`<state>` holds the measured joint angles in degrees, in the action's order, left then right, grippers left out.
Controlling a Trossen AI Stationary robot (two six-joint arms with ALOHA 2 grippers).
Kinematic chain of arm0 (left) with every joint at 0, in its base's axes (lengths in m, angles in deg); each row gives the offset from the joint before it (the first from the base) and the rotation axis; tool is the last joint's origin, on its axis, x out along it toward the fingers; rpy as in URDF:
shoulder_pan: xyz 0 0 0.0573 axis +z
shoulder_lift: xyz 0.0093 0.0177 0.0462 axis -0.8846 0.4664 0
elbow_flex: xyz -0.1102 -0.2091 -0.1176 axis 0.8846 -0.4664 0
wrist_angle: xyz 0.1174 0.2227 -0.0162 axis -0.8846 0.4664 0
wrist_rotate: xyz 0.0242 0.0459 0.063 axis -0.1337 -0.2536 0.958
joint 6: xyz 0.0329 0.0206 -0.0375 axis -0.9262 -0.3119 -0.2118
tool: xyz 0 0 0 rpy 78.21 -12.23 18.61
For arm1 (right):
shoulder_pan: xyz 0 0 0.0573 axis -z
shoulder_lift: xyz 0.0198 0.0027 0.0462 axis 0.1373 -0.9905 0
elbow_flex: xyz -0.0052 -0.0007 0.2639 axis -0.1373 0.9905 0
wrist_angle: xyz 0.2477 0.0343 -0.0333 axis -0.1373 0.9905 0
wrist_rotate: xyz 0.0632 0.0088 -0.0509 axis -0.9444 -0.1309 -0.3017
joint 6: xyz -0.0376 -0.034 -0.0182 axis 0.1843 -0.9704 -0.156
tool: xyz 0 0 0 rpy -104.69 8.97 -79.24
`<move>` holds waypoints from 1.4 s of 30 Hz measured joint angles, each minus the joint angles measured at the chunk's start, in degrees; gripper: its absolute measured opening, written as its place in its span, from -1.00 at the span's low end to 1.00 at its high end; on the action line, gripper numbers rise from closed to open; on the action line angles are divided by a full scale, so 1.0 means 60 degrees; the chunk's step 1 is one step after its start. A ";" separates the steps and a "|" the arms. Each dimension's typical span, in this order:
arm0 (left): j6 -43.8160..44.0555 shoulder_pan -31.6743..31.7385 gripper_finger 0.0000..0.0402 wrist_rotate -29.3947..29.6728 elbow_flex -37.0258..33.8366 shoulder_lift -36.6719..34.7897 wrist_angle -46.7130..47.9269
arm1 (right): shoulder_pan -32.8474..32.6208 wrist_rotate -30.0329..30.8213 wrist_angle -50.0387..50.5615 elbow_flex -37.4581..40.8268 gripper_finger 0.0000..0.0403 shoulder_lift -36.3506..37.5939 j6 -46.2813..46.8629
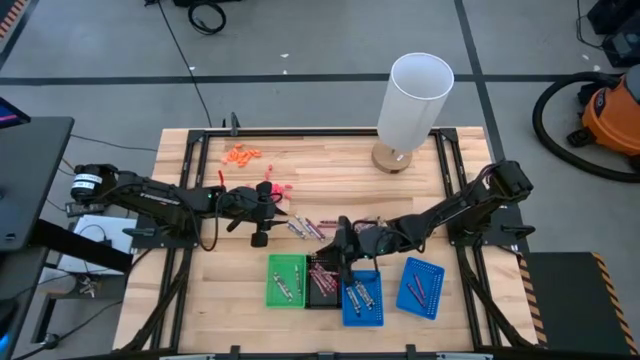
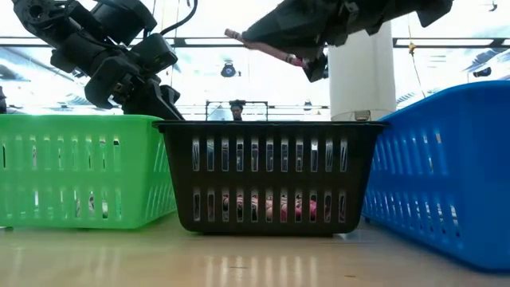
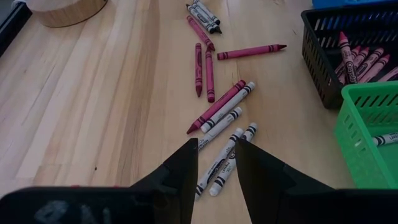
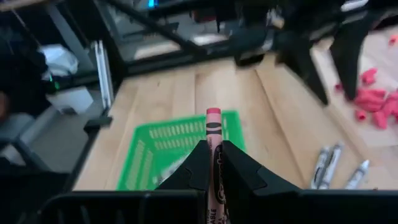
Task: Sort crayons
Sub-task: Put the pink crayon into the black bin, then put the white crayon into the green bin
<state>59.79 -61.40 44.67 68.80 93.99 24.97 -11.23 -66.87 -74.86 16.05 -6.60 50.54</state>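
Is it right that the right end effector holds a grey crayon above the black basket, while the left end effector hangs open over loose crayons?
Not quite: the crayon in the right end effector is pinkish-red, as the right wrist view shows. It is above the black basket, and the left end effector hangs open over the loose crayons.

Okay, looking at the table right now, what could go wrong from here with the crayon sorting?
1. The right gripper pinches a pinkish-red wax crayon near one end, so it may swivel or slip out early.
2. It hangs above the black slotted plastic tray, close beside the green slotted plastic tray; a skewed drop could land there.
3. The left gripper, open over the loose silver crayons lying side by side, might catch two.
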 joint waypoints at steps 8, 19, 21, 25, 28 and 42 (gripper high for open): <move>0.0004 -0.0002 -0.42 0.0002 0.0000 0.0000 -0.0006 | -0.0115 -0.0602 -0.0175 0.0007 -0.84 -0.0805 -0.0346; 0.0080 -0.0003 -0.42 0.0002 0.0000 -0.0002 -0.0016 | -0.0053 -0.1199 -0.0165 -0.0036 -0.84 -0.1542 -0.0134; 0.0080 -0.0002 -0.42 0.0002 0.0000 -0.0003 -0.0022 | -0.0053 -0.1104 -0.0137 -0.0019 -0.84 -0.1657 -0.0252; 0.0080 -0.0004 -0.42 0.0002 0.0000 -0.0003 0.0000 | -0.0036 -0.1204 -0.0278 -0.0018 -0.84 -0.2109 -0.0226; 0.0080 -0.0001 -0.42 0.0002 0.0000 -0.0001 0.0008 | -0.0038 -0.1178 -0.0403 -0.0018 -0.82 -0.2329 -0.0192; 0.0076 -0.0004 -0.42 0.0002 0.0000 -0.0002 0.0007 | 0.0066 -0.0926 -0.0429 -0.0018 -0.62 -0.2451 0.0019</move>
<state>60.25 -61.42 44.68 68.80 93.98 25.01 -10.84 -72.42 -77.43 15.94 -21.30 50.66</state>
